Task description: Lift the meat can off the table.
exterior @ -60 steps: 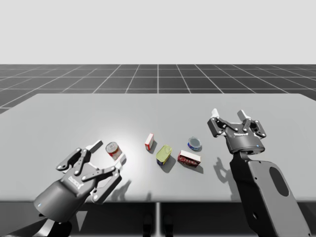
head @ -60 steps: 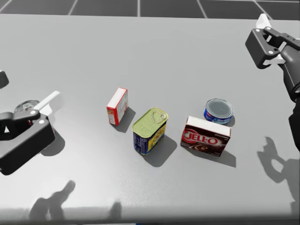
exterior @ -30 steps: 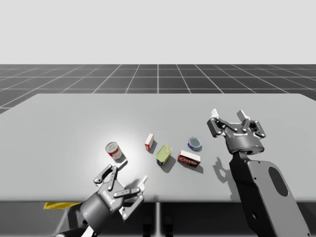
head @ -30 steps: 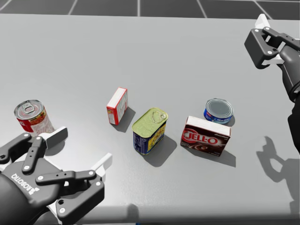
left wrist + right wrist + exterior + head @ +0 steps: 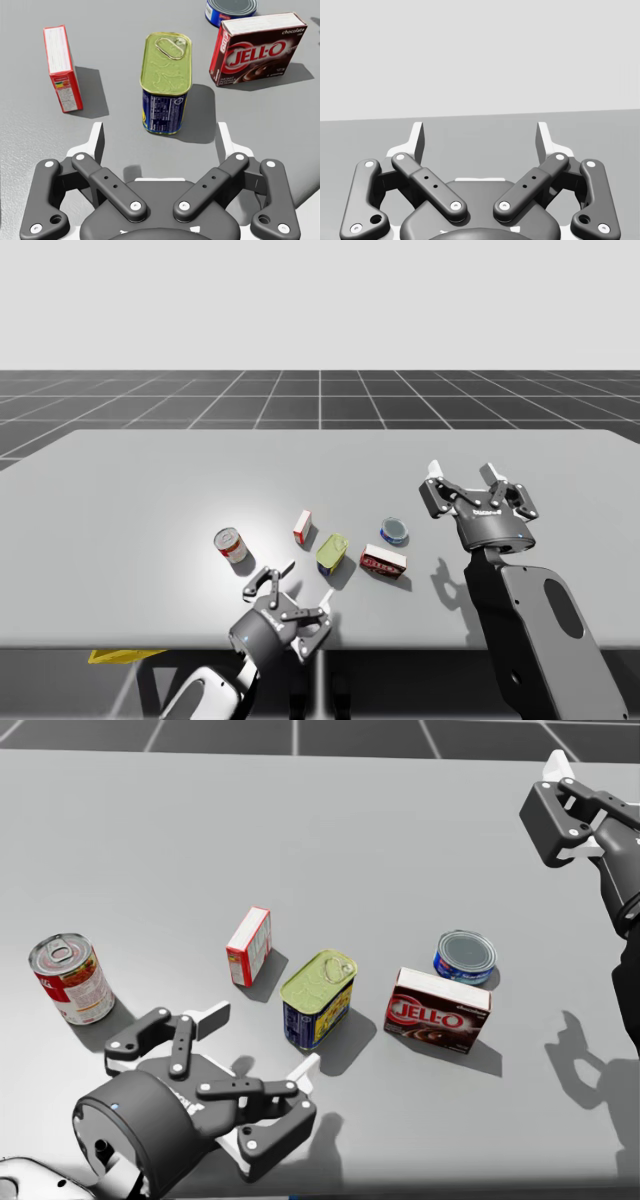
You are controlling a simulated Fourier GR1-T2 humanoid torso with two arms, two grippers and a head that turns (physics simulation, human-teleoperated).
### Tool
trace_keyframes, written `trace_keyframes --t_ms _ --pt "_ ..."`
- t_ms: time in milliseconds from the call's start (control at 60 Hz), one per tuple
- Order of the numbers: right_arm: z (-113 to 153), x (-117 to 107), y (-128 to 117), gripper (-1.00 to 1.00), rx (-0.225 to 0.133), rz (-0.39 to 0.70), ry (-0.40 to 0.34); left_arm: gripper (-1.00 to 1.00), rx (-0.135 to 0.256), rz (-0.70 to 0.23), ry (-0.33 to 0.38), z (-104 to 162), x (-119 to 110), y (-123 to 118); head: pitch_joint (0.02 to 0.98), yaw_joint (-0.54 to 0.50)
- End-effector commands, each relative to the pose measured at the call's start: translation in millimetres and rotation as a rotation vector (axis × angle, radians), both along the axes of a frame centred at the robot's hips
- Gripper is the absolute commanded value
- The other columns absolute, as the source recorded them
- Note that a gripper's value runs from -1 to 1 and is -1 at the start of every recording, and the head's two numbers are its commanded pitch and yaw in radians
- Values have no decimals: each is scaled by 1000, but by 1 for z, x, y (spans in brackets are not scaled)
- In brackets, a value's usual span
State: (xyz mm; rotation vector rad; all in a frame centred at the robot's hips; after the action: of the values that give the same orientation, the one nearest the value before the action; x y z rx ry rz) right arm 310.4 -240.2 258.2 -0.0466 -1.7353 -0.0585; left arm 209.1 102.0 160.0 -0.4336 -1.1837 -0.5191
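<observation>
Setting: grey table [image 5: 150, 490] on a dark gridded floor under a pale blank background.
Count: three cans and two boxes, namely the meat can [image 5: 165, 85], a red round can [image 5: 70, 978], a flat blue can [image 5: 466, 957], a small red-and-white box [image 5: 250, 946] and a dark red box [image 5: 438, 1012]. There are two grippers.
Edges and room: the group sits mid-table, nearer the front edge. The meat can stands apart from both boxes, with a bare strip of table on either side.
Meat can: upright and rectangular with rounded corners. It has a yellow-green lid with a pull ring, and blue printed sides.
Left gripper [image 5: 160, 136]: low by the front edge, fingers spread wide and gripping nothing. The meat can is just ahead, in line with the gap.
Right gripper [image 5: 462, 475]: raised at the table's right, well apart from the group, fingers spread wide and empty.
</observation>
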Motion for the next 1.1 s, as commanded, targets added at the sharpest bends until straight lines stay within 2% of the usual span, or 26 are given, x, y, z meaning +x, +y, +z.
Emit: trace_keyframes --t_ms 17,250,567,733,867,900,917,933,967,1100 --pt "0 0 0 -1000 1 0 0 -1000 21 4 16 -7 13 -14 827 -53" --pt "1 0 0 -1000 2 -2 -1 -1000 56 21 30 -10 32 -28 826 -56" --pt "1 0 -1 -1000 5 -3 -2 -1000 70 26 59 -16 54 -48 825 -59" --pt "1 0 -2 -1000 5 -3 -3 -1000 76 26 66 -17 60 -53 825 -62" --pt "1 0 -2 -1000 5 -3 -3 -1000 95 33 85 -19 60 -53 825 -65" --pt "1 0 -2 -1000 5 -3 -3 -687 101 35 90 -19 60 -53 825 -64" --pt "1 0 -2 -1000 5 -3 -3 -145 101 33 89 -19 60 -53 824 -64" --pt "1 0 -2 -1000 4 -4 -2 858 103 26 89 -20 60 -53 823 -65" --pt "1 0 -2 -1000 4 -4 -3 959 105 24 91 -20 60 -53 823 -65" --pt "1 0 -2 -1000 2 -8 -3 1000 112 8 91 -20 59 -53 821 -65"
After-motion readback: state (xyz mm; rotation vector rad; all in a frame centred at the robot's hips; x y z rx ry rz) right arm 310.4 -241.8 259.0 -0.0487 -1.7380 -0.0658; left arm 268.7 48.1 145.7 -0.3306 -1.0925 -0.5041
